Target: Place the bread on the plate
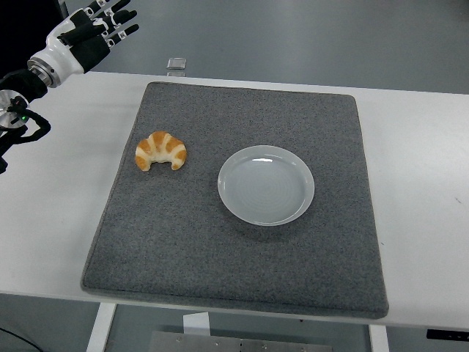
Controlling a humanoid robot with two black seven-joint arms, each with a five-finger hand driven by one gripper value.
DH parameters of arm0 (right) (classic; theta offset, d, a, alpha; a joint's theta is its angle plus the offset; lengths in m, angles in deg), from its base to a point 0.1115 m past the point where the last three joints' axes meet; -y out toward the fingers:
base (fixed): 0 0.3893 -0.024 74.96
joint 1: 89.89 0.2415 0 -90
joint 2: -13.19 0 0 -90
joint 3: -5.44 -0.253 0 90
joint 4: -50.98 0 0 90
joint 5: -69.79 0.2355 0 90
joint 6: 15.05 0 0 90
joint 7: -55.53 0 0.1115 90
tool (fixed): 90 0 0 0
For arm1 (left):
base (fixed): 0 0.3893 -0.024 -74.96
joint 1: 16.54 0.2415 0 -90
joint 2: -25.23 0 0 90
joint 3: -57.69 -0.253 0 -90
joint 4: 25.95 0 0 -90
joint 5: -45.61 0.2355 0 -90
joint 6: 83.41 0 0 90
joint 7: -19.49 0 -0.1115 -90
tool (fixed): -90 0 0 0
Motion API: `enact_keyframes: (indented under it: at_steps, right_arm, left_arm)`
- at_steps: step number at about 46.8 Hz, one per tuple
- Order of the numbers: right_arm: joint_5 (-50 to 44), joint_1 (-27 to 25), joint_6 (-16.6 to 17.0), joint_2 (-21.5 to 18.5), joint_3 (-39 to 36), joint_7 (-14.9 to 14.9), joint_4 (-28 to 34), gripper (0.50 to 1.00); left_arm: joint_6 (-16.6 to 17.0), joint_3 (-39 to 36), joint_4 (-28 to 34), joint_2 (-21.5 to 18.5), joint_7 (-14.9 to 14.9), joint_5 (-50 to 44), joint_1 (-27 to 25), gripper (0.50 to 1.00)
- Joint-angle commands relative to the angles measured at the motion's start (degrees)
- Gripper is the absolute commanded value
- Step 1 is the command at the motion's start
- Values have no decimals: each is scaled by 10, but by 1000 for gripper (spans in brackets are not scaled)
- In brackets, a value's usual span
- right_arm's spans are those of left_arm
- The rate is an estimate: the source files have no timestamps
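Observation:
A golden croissant [160, 151] lies on the left part of a grey mat [183, 235], its tips pointing toward the near edge. To its right, near the mat's middle, sits an empty white plate [266, 184]. My left hand [94, 31] hovers at the far left corner, above and beyond the table's far edge, well away from the croissant. Its fingers are spread and hold nothing. The right arm does not show.
The grey mat covers most of the white table [58, 220]. A small clear object [176, 65] rests at the table's far edge, just beyond the mat. Bare table strips run along the mat's left and right sides.

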Motion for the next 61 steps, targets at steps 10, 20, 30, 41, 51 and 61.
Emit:
enact_keyframes:
  at_steps: [10,20,30,41,51,61]
  right_arm:
    - [0,0,0,0,0,0,0,952]
    - [0,0,0,0,0,0,0,952]
    - [-1,0,0,0,0,0,0,952]
    - [0,0,0,0,0,0,0,952]
    - [-1,0,0,0,0,0,0,952]
    - [0,0,0,0,0,0,0,952]
  left_arm:
    - [-79,6,2,-18,-5,136,-4,990]
    - [-78,-1,28,-39,-6,211,0,981]
    - [-71,4,68,-51,-9,348,4,971]
    - [-70,-1,111,-77,-9,396,5,943]
    - [-58,0,157,-105,-16,486,6,932]
    - [42,-1,211,-119,-23,519,32,900]
